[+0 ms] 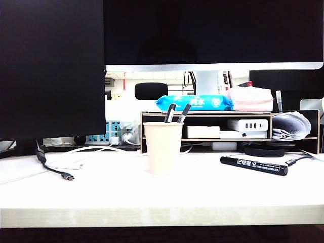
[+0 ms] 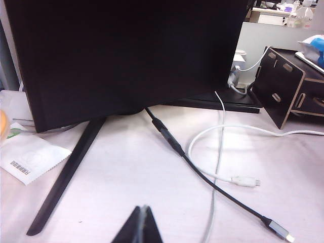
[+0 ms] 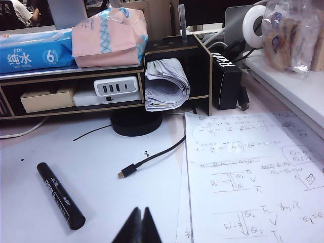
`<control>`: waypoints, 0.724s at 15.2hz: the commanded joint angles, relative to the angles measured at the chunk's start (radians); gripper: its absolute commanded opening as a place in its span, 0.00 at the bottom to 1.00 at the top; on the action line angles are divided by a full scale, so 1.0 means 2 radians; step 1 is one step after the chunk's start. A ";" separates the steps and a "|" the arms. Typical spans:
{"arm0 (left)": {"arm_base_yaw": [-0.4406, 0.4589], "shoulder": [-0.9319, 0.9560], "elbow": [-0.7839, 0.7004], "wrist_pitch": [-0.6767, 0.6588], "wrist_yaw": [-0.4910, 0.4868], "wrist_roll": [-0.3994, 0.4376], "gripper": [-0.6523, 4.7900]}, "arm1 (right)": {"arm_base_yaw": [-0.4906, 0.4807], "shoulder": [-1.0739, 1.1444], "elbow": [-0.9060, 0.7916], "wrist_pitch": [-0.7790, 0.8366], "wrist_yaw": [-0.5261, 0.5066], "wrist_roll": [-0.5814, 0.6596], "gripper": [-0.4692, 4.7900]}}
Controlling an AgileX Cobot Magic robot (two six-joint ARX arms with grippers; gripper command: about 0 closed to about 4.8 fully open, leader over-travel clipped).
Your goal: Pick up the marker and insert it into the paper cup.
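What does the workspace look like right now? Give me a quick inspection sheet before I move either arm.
Surface: white table, open space at its front.
Job's things: marker lying flat, right of the paper cup; cup upright, two thinner pens in it.
Clutter: handwritten sheet near the marker; wipe packet far left.
Grippers: left gripper shut, empty, low over the table's left part; right gripper shut, empty, short of the marker.
Cables: black cable and white cable on the left; black cable by the sheet.
Surroundings: monitors, wooden shelf behind.
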 commanded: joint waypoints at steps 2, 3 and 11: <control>0.000 0.000 0.000 0.002 -0.001 -0.002 0.11 | 0.000 0.000 -0.003 0.009 0.001 0.002 0.08; 0.000 0.000 0.000 0.002 -0.001 -0.002 0.11 | 0.000 0.000 -0.003 0.009 0.001 0.002 0.08; -0.005 0.000 0.001 -0.005 0.301 -0.041 0.11 | 0.001 0.000 -0.003 0.009 -0.051 0.002 0.08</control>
